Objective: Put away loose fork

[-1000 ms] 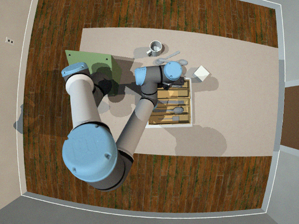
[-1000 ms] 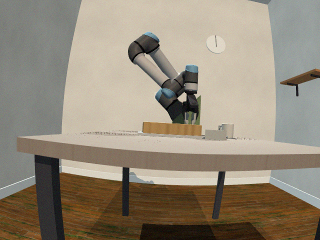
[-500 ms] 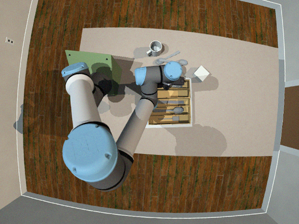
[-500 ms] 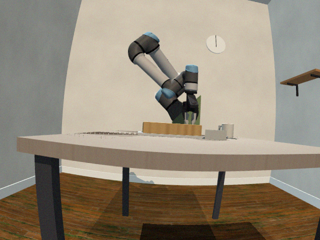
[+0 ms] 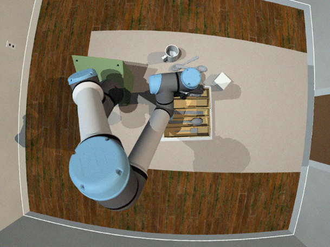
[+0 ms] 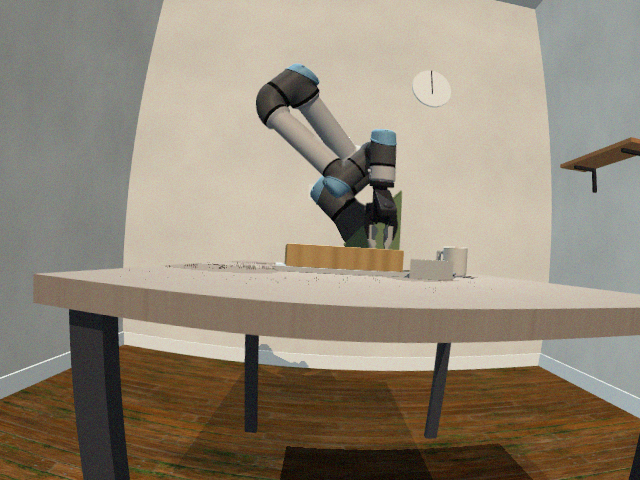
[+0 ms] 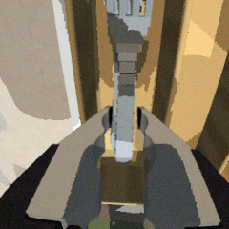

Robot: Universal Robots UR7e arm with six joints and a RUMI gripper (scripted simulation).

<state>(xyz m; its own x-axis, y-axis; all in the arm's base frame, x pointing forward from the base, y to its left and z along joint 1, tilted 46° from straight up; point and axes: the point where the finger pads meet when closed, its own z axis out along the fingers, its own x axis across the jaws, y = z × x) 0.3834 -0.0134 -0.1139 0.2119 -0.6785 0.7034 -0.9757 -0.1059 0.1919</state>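
Note:
The fork lies lengthwise in a slot at the edge of the wooden tray, tines pointing away from the wrist camera. My gripper is low over that slot, on the mug side of the tray. Its fingers straddle the end of the fork's handle and stand slightly apart from it. From above, the wrist hides most of this slot, and only a grey piece of cutlery shows there. I cannot make out the other forks apart from this one.
The other slots hold grey cutlery, among it a spoon. A mug and two loose spoons lie behind the tray. A white box lies at its corner. A green board stands by the arm's base.

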